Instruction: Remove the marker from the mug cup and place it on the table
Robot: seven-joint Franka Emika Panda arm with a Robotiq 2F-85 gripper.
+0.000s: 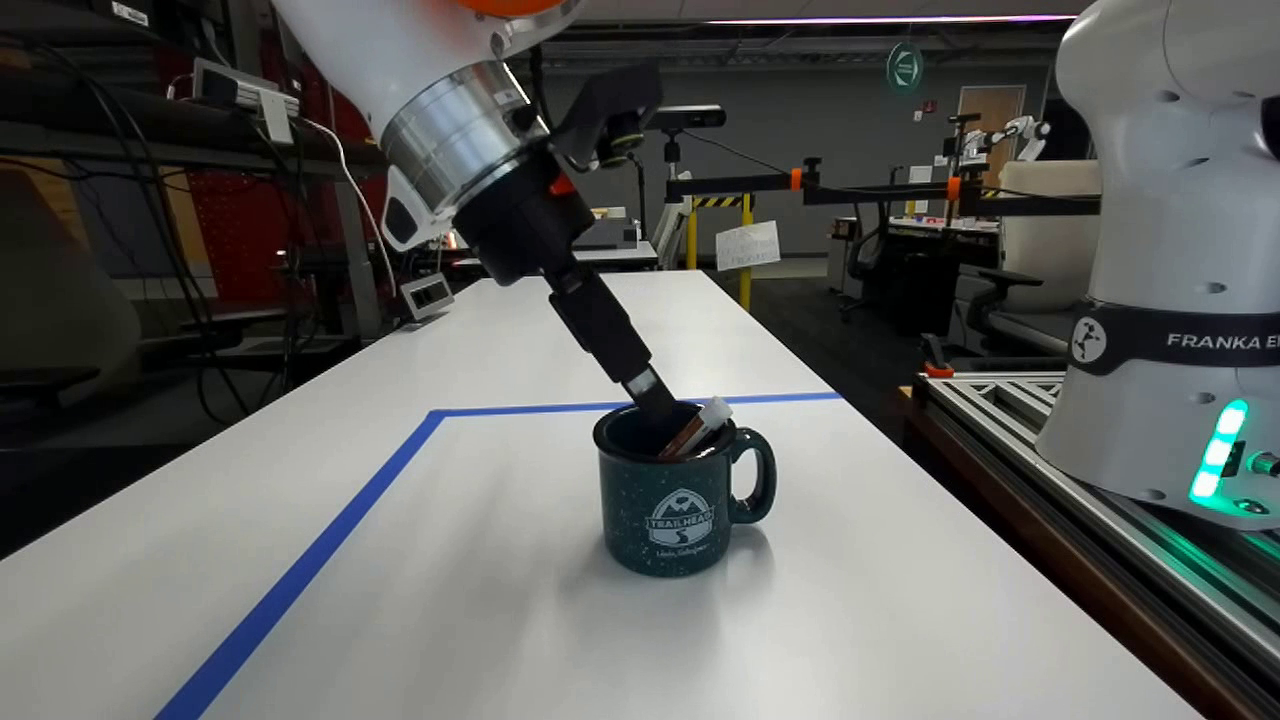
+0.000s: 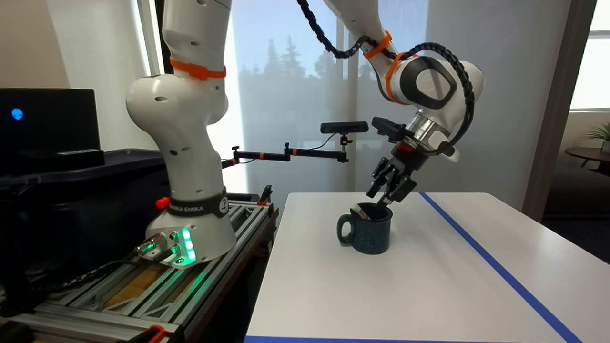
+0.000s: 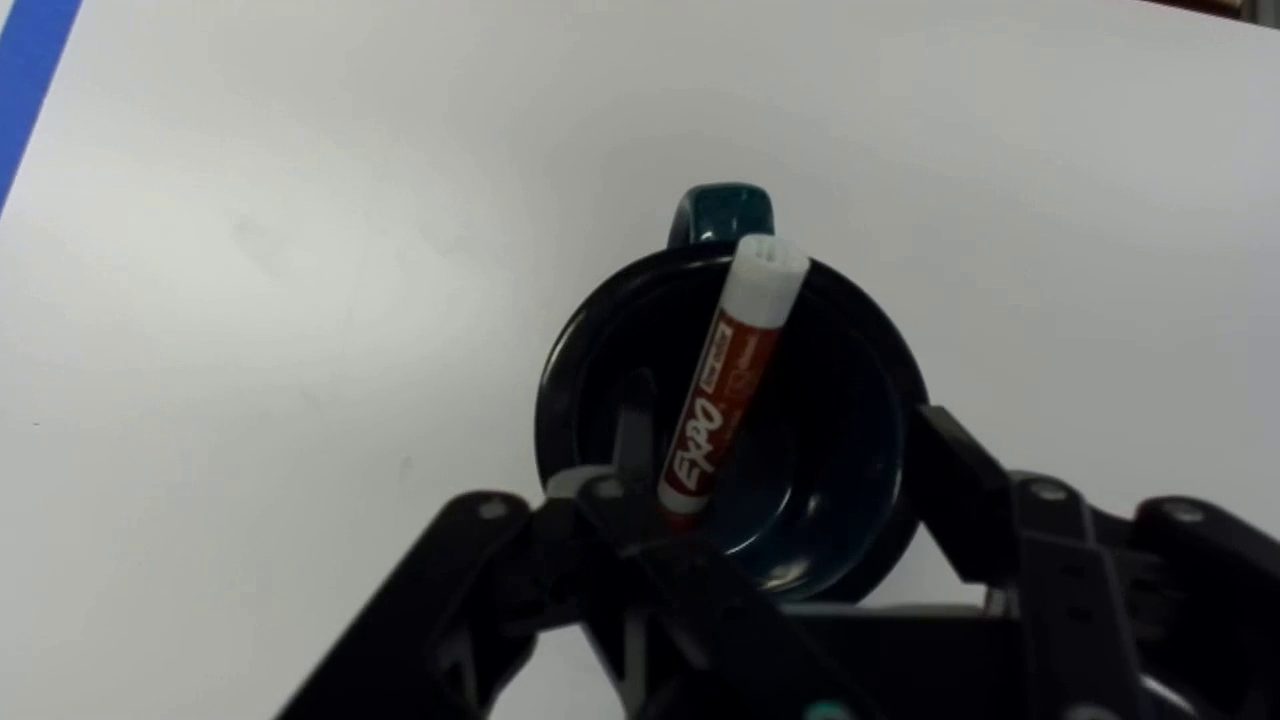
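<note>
The marker [image 3: 718, 385] has a brown-red body with white Expo lettering and a white end. It leans inside the dark green mug cup [image 1: 650, 515], its white end on the rim near the handle. It also shows in an exterior view [image 1: 693, 430]. The mug stands upright on the white table [image 1: 480, 600]; it also shows in an exterior view [image 2: 369, 236]. My gripper [image 3: 790, 450] is open and tilted over the mug. In the wrist view one finger reaches into the mug left of the marker. The other finger is at the right rim. The marker's lower end is hidden.
Blue tape lines [image 1: 350, 515] run along the table on the far side and across it. The robot's base [image 2: 200, 228] stands on a metal frame beside the table. A camera on a black arm [image 2: 344, 127] stands behind. A small grey device [image 1: 427, 297] is at the table edge.
</note>
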